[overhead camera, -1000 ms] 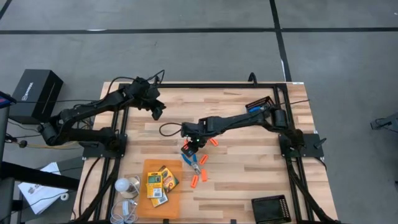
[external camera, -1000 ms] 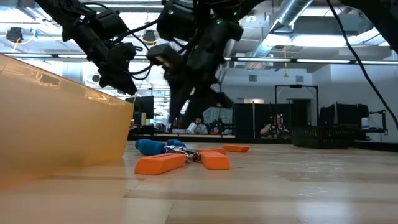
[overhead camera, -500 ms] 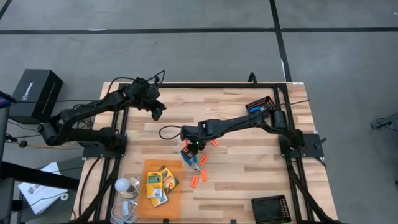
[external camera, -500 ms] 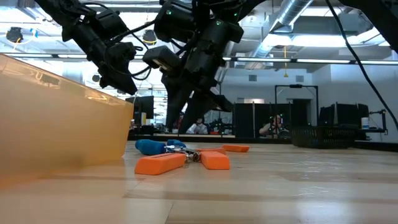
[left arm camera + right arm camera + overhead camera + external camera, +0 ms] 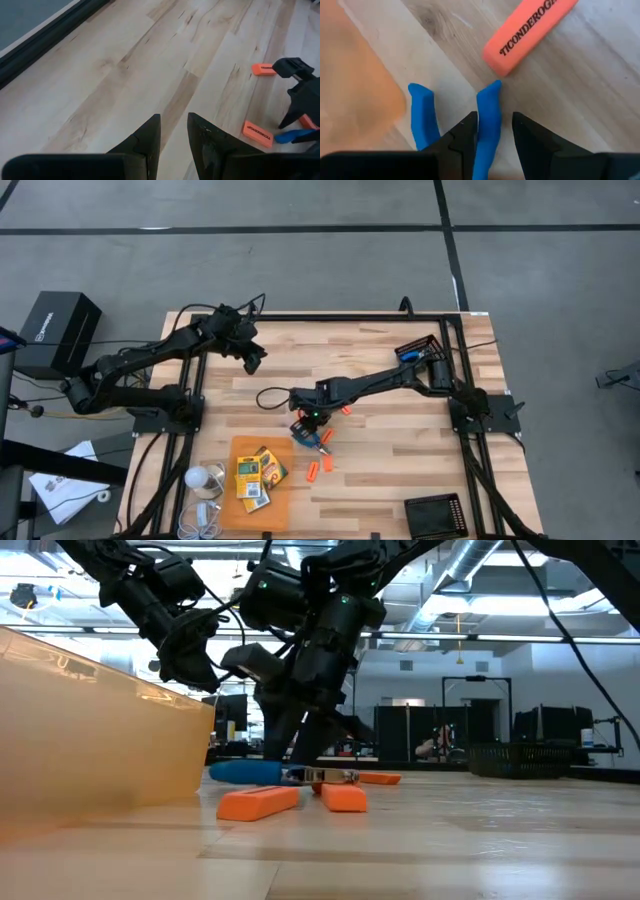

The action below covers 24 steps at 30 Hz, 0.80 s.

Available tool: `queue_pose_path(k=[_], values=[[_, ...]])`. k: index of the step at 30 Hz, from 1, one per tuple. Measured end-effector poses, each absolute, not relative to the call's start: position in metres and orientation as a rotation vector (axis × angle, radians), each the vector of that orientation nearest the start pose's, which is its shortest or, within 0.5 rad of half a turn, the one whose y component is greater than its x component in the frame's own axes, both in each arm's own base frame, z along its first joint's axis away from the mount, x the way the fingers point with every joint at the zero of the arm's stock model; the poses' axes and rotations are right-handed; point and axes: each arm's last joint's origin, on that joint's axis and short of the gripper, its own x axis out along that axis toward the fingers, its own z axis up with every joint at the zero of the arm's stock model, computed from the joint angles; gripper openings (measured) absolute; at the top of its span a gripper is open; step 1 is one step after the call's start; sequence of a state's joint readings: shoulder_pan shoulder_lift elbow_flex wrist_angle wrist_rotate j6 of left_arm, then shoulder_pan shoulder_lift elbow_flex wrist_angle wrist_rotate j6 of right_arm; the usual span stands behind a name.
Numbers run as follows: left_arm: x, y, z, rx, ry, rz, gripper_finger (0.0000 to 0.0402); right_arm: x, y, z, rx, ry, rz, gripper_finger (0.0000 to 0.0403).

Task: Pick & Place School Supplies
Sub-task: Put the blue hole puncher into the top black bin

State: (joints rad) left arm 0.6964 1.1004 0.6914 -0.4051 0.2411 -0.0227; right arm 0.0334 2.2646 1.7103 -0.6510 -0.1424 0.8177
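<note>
A wooden table (image 5: pixel 400 470) seen from above, framed by black rails, with two dark robot arms reaching in from either side.

The right gripper (image 5: pixel 312 423) is low over the middle of the table, right at the blue-handled pliers (image 5: pixel 309 438). In the right wrist view its two dark fingers (image 5: pixel 461 142) straddle one blue handle (image 5: pixel 487 120), the other handle lying just outside them; whether they press it cannot be told. One orange stick (image 5: pixel 529 30) lies just beyond the handle tips. More orange sticks (image 5: pixel 318 469) lie scattered close around the pliers — a crowded patch with little clearance.

The raised orange bin (image 5: pixel 280 490) sits near the front left edge, carrying the yellow-and-green crayon boxes (image 5: pixel 254 476); its edge is just beside the pliers.

The left gripper (image 5: pixel 253 361) hangs above bare wood toward the back left, fingers set narrowly apart and holding nothing.

The right half of the table is open board, with a black tray (image 5: pixel 436 516) at the front right corner.
</note>
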Motion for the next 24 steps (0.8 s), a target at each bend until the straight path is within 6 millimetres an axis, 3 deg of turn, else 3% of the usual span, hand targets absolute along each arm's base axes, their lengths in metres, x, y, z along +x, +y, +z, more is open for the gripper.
queue_pose_path(k=[5, 11, 18, 24], values=[[0.169, 0.132, 0.227, -0.396, 0.726, 0.429, 0.0092, 0.461, 0.018, 0.138, 0.760, 1.215, -0.357, 0.0103], [0.169, 0.132, 0.227, -0.396, 0.726, 0.429, 0.0092, 0.461, 0.012, 0.138, 0.724, 1.222, -0.327, 0.0017], [0.169, 0.132, 0.227, -0.402, 0.724, 0.431, 0.0092, 0.464, -0.002, 0.140, 0.739, 1.199, -0.274, 0.0008], [0.169, 0.132, 0.227, -0.404, 0.723, 0.432, 0.0092, 0.463, -0.015, 0.154, 0.736, 1.185, -0.257, 0.0003]])
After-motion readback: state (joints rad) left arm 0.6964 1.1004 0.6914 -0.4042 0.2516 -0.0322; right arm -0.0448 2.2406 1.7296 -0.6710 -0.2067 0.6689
